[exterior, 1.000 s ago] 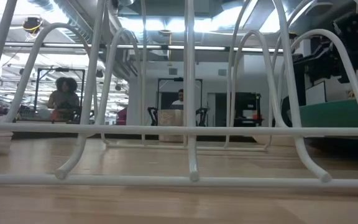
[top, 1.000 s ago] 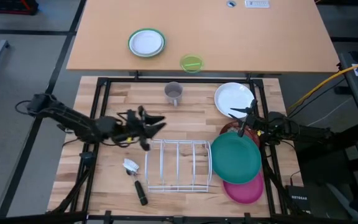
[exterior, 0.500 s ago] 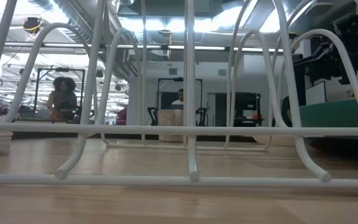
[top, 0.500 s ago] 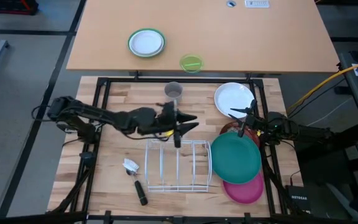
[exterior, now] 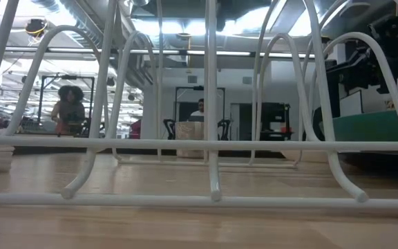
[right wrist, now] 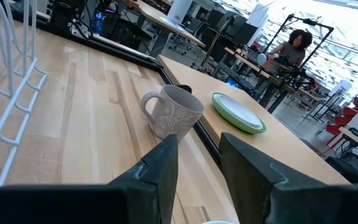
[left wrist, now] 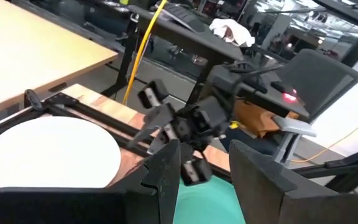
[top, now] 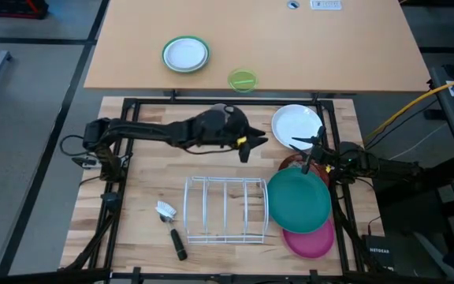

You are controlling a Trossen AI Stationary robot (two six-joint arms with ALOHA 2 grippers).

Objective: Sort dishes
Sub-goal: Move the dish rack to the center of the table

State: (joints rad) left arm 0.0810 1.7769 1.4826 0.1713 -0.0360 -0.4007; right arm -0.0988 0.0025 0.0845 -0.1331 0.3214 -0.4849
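Left pincer (top: 247,147): empty, fingers apart, reaching across the desk (top: 144,197) toward the white plate (top: 296,125), just short of it.
Right pincer (top: 304,151): waits over the plate stack; fingers look parted, holding nothing.
Dishes: white plate flat behind the stack; teal plate (top: 299,200) lies over the dark red plate (top: 290,164) and pink plate (top: 310,241).
Rack: white dish rack (top: 225,208) holds no dishes.
Risk: both pincers crowd one corner, so arms may collide; a flat plate may slide away from a shallow pinch.

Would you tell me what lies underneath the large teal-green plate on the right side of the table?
The teal-green plate overlaps a magenta pink plate at its near edge and a dark red plate at its far edge. Whatever else lies beneath is covered.
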